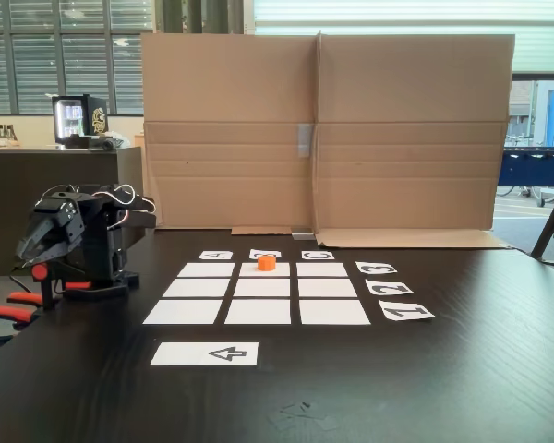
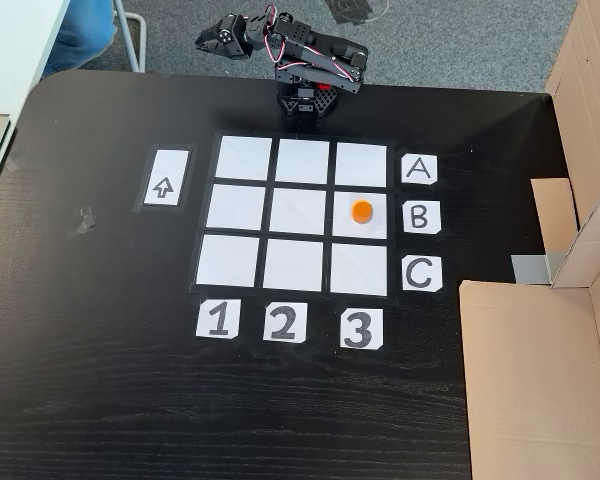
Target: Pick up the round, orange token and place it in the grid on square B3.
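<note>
Orange token (image 2: pixel 361 211) resting flat-topped on square B3 (image 2: pixel 361 226) of the grid (image 2: pixel 300 215), in line with the B card (image 2: pixel 420 216) and the 3 card (image 2: pixel 361 328). In a fixed view (image 1: pixel 267 262), same token on the far middle rectangle, just before the lettered cards. Arm folded at the counter (image 2: pixel 100 400) edge, well apart from the token, beyond the A row. Claw (image 2: pixel 212 42) tucked away from the grid, grasping nothing; clenched shut. Arrow card (image 2: pixel 163 187) beside the grid's 1 column. Cardboard screen (image 1: pixel 323 129) standing behind the grid.
</note>
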